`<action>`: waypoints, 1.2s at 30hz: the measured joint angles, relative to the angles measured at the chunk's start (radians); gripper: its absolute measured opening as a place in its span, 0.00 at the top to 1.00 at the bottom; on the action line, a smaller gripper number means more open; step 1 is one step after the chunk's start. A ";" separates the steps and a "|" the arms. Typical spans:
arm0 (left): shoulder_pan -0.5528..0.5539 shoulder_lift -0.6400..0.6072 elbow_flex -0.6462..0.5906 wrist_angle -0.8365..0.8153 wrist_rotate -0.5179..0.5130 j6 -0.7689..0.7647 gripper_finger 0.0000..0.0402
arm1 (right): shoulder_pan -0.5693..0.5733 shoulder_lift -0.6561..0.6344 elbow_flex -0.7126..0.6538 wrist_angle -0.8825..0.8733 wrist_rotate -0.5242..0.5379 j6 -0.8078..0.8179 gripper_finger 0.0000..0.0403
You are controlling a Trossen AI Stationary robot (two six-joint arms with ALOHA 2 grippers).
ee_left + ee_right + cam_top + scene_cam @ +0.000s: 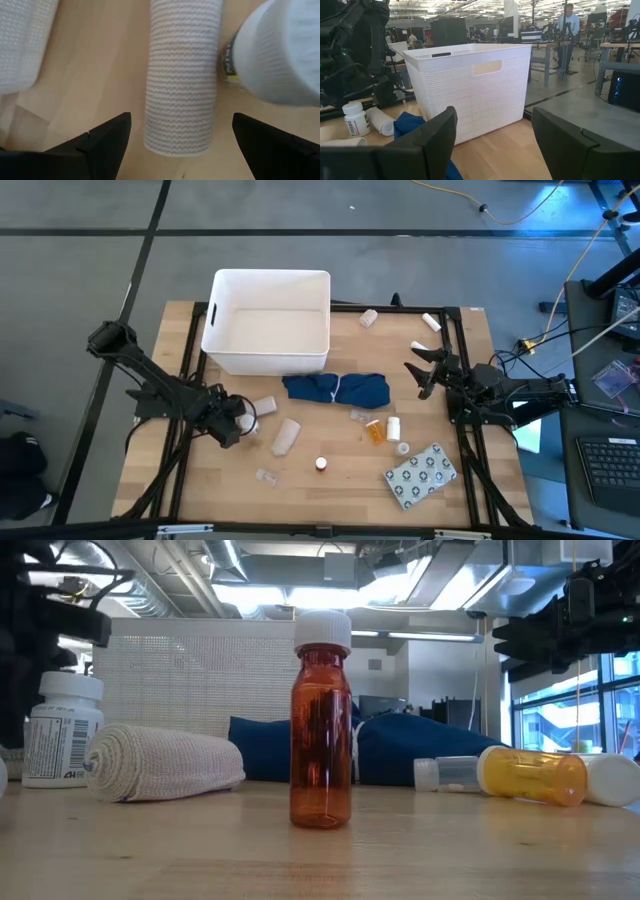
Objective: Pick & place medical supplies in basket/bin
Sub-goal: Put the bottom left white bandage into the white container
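Observation:
My left gripper point(246, 418) is open, low over the table's left part. In the left wrist view its fingers point(107, 142) stand on either side of a white gauze roll point(182, 75) without touching it. The roll point(286, 436) lies on its side, with a white bottle point(265, 408) upright beside it. My right gripper point(425, 370) is open above the table's right part, facing the white tub point(470, 90). The tub point(270, 355) stands at the far middle. An orange pill bottle point(375, 430) lies on its side. The grey dotted blister pack point(420, 475) lies flat near the right front.
A dark blue cloth point(335, 390) lies in front of the tub. An amber bottle with a white cap point(321, 725) stands near the front edge. Small vials point(360, 416) point(393, 427) lie by the orange bottle, and others point(369, 318) point(431, 322) at the far right.

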 joint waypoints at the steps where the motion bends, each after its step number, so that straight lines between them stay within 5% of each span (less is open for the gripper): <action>1: 0.000 0.000 -0.007 0.009 0.000 0.000 0.15 | 0.000 0.000 0.000 0.000 0.000 0.000 0.36; 36: 0.000 0.000 -0.009 0.160 0.008 -0.003 0.15 | 0.000 0.000 0.000 0.000 0.000 0.000 0.36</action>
